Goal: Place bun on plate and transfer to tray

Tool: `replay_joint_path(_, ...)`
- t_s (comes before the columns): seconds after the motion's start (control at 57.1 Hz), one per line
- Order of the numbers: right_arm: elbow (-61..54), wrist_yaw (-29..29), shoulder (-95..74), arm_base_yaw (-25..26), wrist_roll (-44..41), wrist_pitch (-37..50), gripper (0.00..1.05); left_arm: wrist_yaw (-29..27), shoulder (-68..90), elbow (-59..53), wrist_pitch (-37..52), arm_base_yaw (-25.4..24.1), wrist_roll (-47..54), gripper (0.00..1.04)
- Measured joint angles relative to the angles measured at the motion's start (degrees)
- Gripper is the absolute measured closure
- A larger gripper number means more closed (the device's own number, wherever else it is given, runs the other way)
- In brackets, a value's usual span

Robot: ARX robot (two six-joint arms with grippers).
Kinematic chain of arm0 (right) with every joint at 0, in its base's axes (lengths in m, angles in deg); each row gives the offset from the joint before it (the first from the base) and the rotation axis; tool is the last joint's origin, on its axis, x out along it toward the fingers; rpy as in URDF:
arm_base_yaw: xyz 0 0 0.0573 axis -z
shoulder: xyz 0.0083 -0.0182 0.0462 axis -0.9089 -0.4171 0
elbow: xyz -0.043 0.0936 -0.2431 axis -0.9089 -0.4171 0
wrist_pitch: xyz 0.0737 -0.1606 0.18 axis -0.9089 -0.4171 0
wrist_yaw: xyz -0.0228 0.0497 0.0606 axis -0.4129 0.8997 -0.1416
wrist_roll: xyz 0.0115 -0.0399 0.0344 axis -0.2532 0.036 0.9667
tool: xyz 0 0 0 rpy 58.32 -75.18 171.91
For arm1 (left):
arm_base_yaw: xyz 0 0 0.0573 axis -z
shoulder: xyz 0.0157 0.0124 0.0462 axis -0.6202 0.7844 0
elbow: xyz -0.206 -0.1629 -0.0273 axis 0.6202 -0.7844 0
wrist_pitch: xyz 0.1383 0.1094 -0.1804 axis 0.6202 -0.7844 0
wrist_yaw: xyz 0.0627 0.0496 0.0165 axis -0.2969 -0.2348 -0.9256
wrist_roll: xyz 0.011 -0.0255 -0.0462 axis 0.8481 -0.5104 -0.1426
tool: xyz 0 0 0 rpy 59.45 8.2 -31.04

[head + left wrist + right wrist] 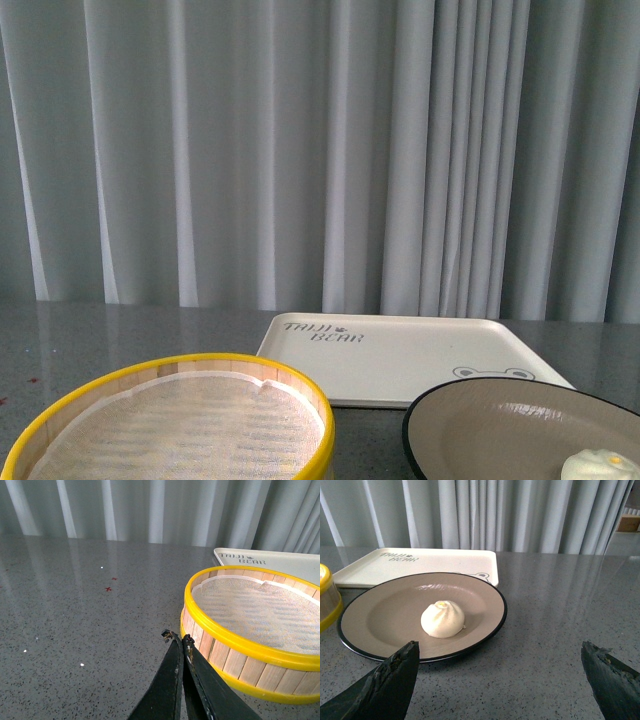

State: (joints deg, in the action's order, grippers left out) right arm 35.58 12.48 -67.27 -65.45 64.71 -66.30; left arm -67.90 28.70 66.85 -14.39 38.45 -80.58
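On the plate, slightly off centre on its tan inner surface, sits the bun, pleated top upward. It is seen whole only from the right wrist. Front view: the bun is cut by the lower frame edge, only its crown showing; the plate is likewise cropped below and at right. Behind the plate lies the tray, flat on the counter. The plate's far rim overlaps the tray's near lip in both views, so whether the two touch cannot be told. The rim also hides the lower part of the bear-face drawing. Right claw: spread wide and empty, on the near side of the plate. Only its two dark fingertips show, at the frame's lower corners. Toward the robot's left of the plate stands the yellow-rimmed steamer basket with a white cloth liner. It is cropped below in the front view and covers the near left corner of the tray. Left claw: fingers pressed together with nothing between them, tips just beside the steamer basket wall. Contact with the wall or the counter cannot be judged. Grey curtain closes the background.
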Motion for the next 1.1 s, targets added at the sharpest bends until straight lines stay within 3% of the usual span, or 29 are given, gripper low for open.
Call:
replay_joint_path(0.682,0.0,0.0,0.0,0.0,0.0,0.0,0.09,0.0,-12.8,0.0,-12.6,0.0,0.0,1.01)
replay_joint_path(0.77,0.0,0.0,0.0,0.0,0.0,0.0,0.09,0.0,-20.0,0.0,-21.8,0.0,0.1,1.01)
replay_joint_path(0.98,0.0,0.0,0.0,0.0,0.0,0.0,0.09,0.0,-22.5,0.0,-22.8,0.0,0.1,1.01)
replay_joint_path(1.103,0.0,0.0,0.0,0.0,0.0,0.0,0.09,0.0,-22.6,0.0,-22.8,0.0,0.1,0.8)
